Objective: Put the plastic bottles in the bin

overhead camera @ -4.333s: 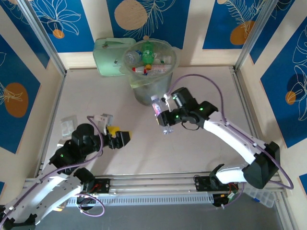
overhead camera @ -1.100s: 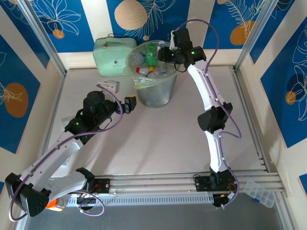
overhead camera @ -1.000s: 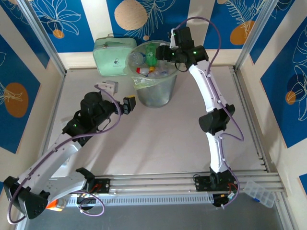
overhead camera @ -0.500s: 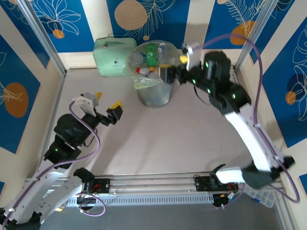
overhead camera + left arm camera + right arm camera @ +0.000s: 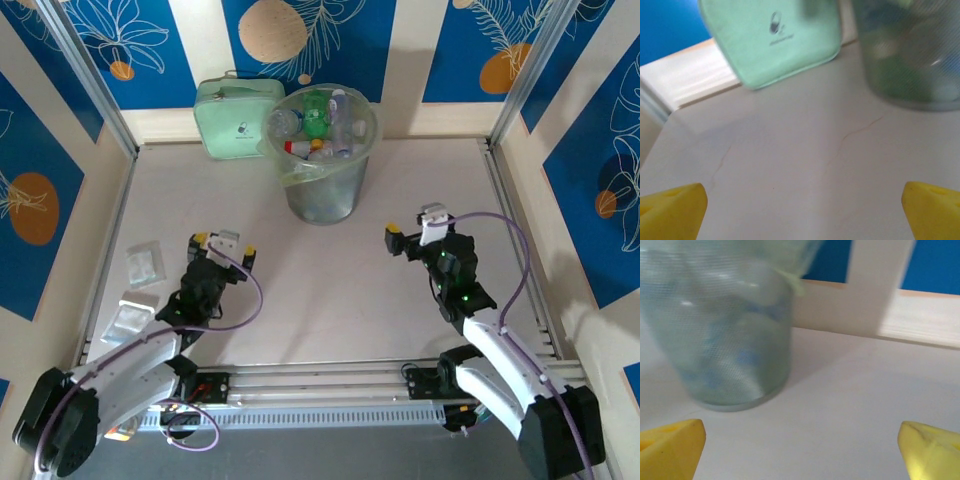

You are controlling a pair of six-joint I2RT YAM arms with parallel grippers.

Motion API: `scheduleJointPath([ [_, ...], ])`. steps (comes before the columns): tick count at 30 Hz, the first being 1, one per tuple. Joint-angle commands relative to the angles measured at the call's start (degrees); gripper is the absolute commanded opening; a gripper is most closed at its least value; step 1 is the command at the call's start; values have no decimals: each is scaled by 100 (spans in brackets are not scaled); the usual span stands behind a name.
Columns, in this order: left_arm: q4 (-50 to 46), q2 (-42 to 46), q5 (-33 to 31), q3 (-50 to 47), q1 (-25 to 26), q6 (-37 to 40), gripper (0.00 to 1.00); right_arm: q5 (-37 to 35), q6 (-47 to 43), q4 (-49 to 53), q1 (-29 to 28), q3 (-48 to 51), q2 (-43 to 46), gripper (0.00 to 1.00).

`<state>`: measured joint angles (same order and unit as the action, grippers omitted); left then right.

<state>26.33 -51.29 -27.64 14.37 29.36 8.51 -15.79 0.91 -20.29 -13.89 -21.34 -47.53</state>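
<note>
The bin [image 5: 322,195] stands at the far middle of the pale tabletop [image 5: 330,295]. It is a tall, round, translucent grey bucket with a pale green liner folded over its rim. Just to its left, and seemingly touching it, a pale green zipped case [image 5: 235,120] leans against the back wall.

Both end effectors are raised over the middle of the tabletop's depth, well apart from each other and from the bin. The left end effector [image 5: 223,247] is on the left, its yellow-tipped fingers spread wide with nothing between them. In the left wrist view, the left end effector [image 5: 800,212] frames bare tabletop, with the case [image 5: 775,35] ahead to the left and the blurred bin [image 5: 910,60] ahead to the right. The right end effector [image 5: 418,235] is on the right, also spread wide and empty. In the right wrist view, the right end effector [image 5: 801,450] faces open surface, with the bin [image 5: 725,340] ahead to the left in front of the cream and blue wall.

The plastic bottles [image 5: 315,125] are piled inside the bin, reaching close to its rim. A green one lies on top, with clear ones and a red cap among them. Two flat clear packets [image 5: 145,263] lie on the tabletop left of the left arm, one nearer the front than the other.
</note>
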Motion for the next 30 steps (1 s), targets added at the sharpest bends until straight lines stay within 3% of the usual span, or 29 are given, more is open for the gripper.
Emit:
scheduleJointPath([
  [1, 630, -185, -747, -35, -263, 70, 99, -458, 189, -904, 347, 123, -327, 99],
  [3, 595, -304, -727, -111, -454, -61, 99, -497, 103, -857, 528, 112, -654, 99],
  [6, 741, -621, -369, -200, -861, -548, 99, 266, -367, -1013, 634, 189, -1117, 99],
  [12, 2868, -1617, -385, -658, -1113, -277, 99, 181, 400, -1771, 1066, 479, -2078, 99],
  [17, 5370, -3157, 59, -834, -1299, 79, 99, 635, 709, -2283, 1368, 525, -2339, 99],
  [20, 5436, -3824, 649, -597, -1485, 121, 99, 837, 688, -2559, 1407, 434, -2642, 99],
  [22, 5431, -4128, 1193, -496, -1666, 97, 99, 837, 673, -3300, 1440, 611, -3016, 99],
  [24, 5242, -4222, 1156, -285, -1740, 22, 99, 821, 730, -4062, 1476, 766, -3541, 99],
  [26, 4365, -4012, 1080, 33, -1842, -169, 99, 1023, 697, -4707, 1483, 747, -4082, 99],
  [29, 3396, -3888, 1522, 430, -2101, -351, 99, 1298, 531, -3104, 1468, 73, -3867, 99],
  [30, 3290, -3872, 1558, 481, -2133, -382, 99, 1307, 527, -3023, 1456, -77, -3993, 99],
])
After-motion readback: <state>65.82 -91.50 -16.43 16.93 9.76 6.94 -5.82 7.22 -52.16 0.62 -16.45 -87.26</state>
